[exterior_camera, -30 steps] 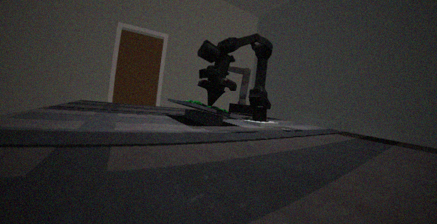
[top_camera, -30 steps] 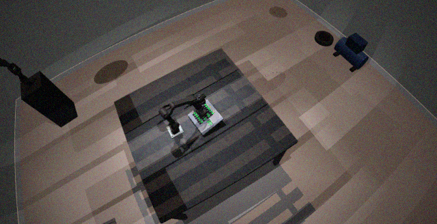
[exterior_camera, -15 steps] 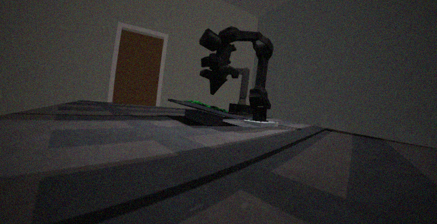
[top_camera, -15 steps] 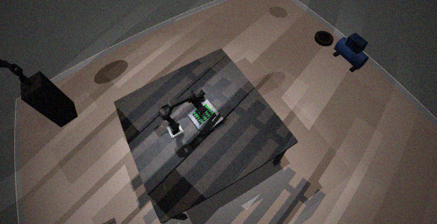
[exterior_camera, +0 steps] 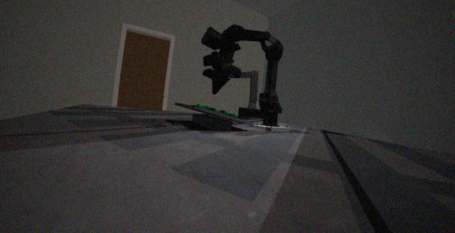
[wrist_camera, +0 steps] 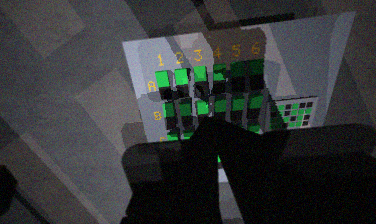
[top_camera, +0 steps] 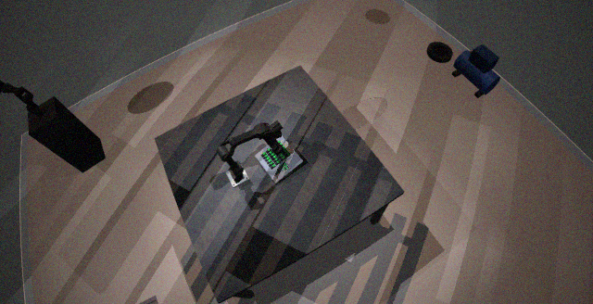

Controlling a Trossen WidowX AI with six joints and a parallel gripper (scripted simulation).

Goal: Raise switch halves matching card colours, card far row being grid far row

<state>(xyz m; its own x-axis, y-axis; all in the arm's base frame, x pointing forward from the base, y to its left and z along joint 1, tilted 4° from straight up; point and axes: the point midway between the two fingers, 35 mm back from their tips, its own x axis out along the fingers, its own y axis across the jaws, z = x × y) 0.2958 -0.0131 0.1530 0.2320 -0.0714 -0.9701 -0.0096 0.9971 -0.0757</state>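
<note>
switches (top_camera: 274, 155) (exterior_camera: 215, 109) (wrist_camera: 200, 74) sit in rows on a pale, tilted panel (top_camera: 259, 157) (exterior_camera: 185, 105) (wrist_camera: 134, 55), which stands on the dark tabletop (top_camera: 352, 179) (exterior_camera: 142, 176) (wrist_camera: 39, 100). we see columns numbered 1 to 6, and rows a and b, each switch showing a green half and a dark half. our claw (top_camera: 278, 150) (exterior_camera: 214, 92) (wrist_camera: 209, 121) is narrow, its fingers closed together on nothing, and it hangs above the panel, clear of it, pointing down. in the wrist view it hides much of the rows below b. the small card (wrist_camera: 298, 113), a checker of green and dark squares, lies on the panel just beside the grid, past column 6. our arm (top_camera: 246, 138) (exterior_camera: 271, 66) arches over from its white base plate (top_camera: 232, 181), near the panel.
</note>
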